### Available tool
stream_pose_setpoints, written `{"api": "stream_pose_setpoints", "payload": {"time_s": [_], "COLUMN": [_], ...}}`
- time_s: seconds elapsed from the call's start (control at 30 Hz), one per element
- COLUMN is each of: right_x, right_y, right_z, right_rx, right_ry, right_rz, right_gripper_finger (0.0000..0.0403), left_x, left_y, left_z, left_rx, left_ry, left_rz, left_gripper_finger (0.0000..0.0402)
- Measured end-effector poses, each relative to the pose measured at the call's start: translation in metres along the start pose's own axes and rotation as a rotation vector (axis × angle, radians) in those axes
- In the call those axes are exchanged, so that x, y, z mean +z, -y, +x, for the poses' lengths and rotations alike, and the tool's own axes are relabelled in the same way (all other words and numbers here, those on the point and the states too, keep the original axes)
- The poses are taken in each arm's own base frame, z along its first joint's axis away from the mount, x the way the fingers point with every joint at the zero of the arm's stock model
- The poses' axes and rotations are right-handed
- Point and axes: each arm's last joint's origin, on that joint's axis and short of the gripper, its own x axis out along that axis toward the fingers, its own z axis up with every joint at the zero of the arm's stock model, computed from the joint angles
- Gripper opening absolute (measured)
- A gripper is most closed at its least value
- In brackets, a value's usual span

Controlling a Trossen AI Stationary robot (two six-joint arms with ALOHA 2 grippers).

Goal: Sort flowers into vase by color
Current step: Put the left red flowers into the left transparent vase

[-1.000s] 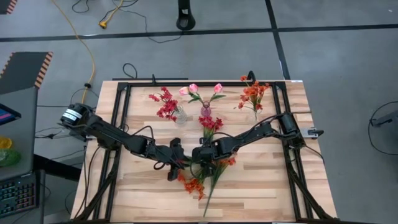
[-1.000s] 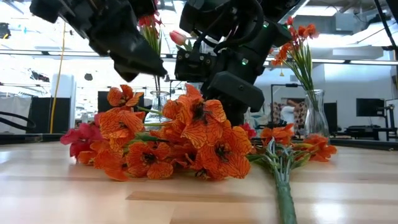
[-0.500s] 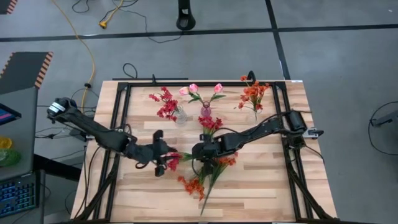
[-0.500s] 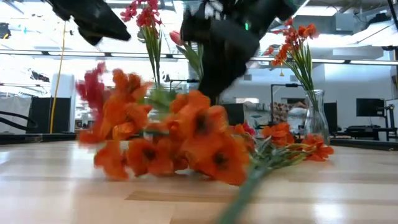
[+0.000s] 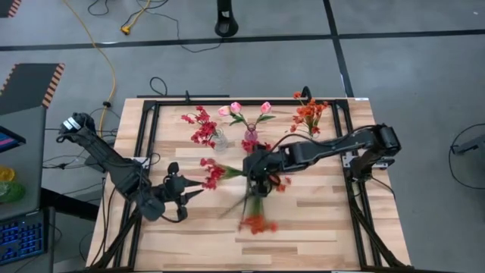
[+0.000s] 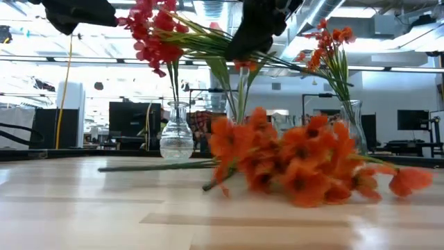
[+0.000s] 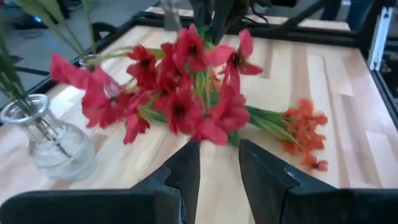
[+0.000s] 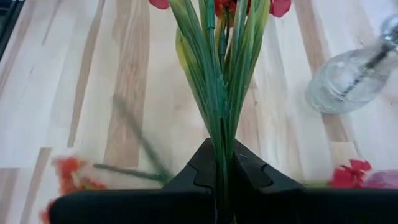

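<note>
Three vases stand in a row along the far side of the worktop [image 5: 318, 220] — the left vase [image 5: 220, 141], the middle vase [image 5: 250, 135] and the right vase [image 5: 311, 133] — each with flowers in it. Nearer the front a loose bunch [image 5: 256, 220] lies on the boards. Another bunch [image 5: 214, 173] hangs above the centre, between the left gripper [image 5: 193, 194] and the right gripper [image 5: 254, 171].

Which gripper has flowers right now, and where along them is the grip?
The right gripper is shut on the red flower bunch, clamping the green stems about midway along. The left gripper is open and holds nothing.
</note>
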Motion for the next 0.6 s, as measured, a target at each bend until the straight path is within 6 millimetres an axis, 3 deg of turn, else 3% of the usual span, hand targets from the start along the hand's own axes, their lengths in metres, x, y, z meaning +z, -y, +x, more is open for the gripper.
{"api": "stream_pose_setpoints", "payload": {"time_s": [0.2, 0.6], "right_x": [-0.003, -0.001], "right_y": [0.003, 0.004], "right_z": [-0.009, -0.008], "right_rx": [0.003, 0.002], "right_ry": [-0.037, -0.023], "right_rz": [0.002, 0.016], "right_gripper_finger": [0.0049, 0.0049], "left_x": [-0.003, 0.004], "left_y": [0.0, -0.011], "left_z": [0.0, 0.016], "left_rx": [0.023, 0.033], "left_ry": [0.0, -0.047], "left_rz": [-0.03, -0.228], "left_gripper_finger": [0.0098, 0.0098]}}
